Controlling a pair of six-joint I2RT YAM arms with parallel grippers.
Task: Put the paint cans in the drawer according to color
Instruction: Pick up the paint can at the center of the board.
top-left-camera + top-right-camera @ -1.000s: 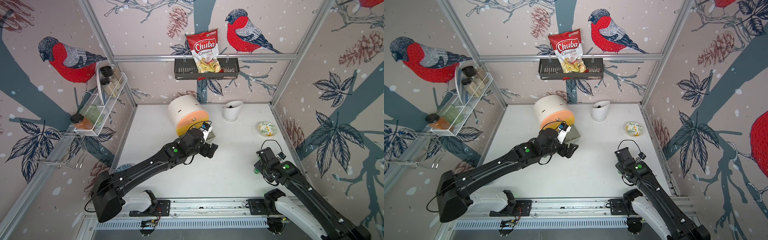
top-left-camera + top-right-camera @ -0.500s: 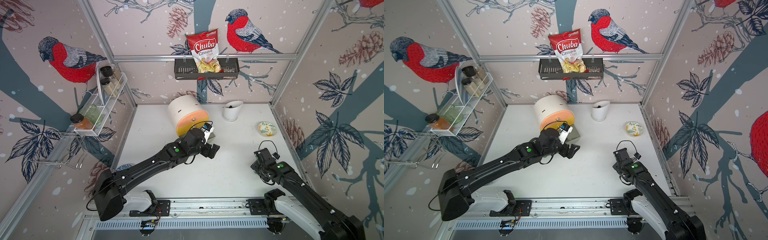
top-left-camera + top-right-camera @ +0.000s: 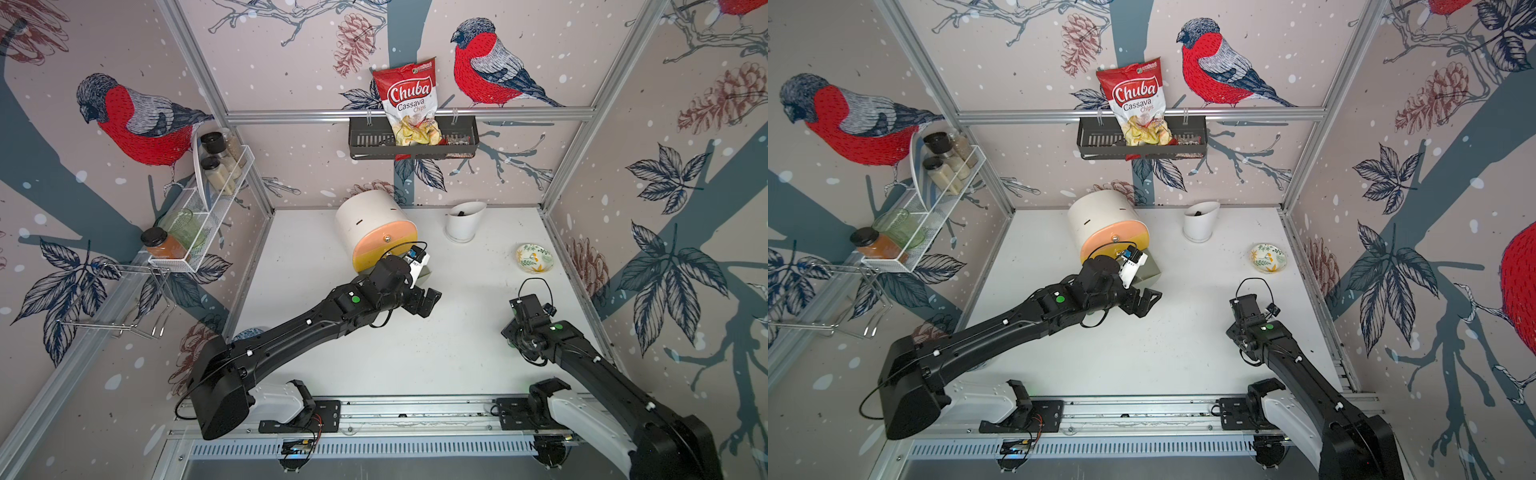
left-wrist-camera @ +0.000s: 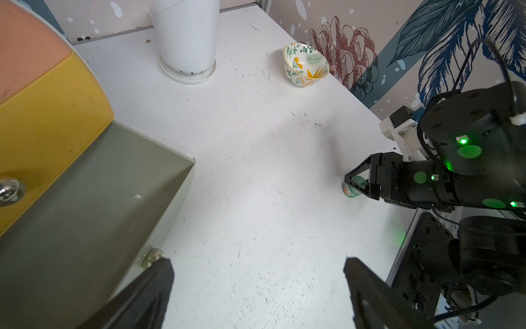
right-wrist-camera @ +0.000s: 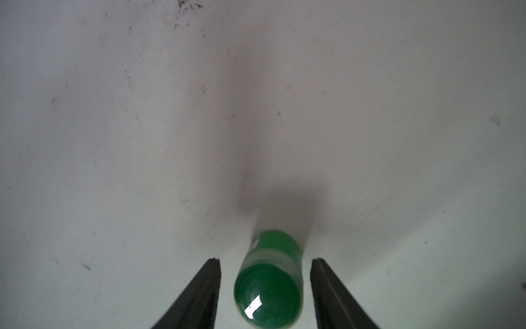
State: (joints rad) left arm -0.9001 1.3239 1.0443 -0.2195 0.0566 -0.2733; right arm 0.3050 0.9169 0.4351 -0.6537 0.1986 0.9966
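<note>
Grey-green drawer (image 4: 85, 199) tray pulled out, left fingers (image 4: 153, 287) wide apart beside it. Behind the drawer, a bag (image 3: 409, 104) reads "Chuba Cassava Chips". Well right of the drawer, the green paint can (image 5: 269, 284) stands on the table (image 5: 113, 114); the right wrist view alone shows clear gaps between it and the parted right fingers (image 5: 199, 293).

Left arm (image 3: 291, 332) reaches forward, left end effector (image 4: 256, 273) spread wide. Right arm (image 3: 582, 357) bends low, right end effector (image 5: 264, 260) tilted downward, jaws partly apart.
</note>
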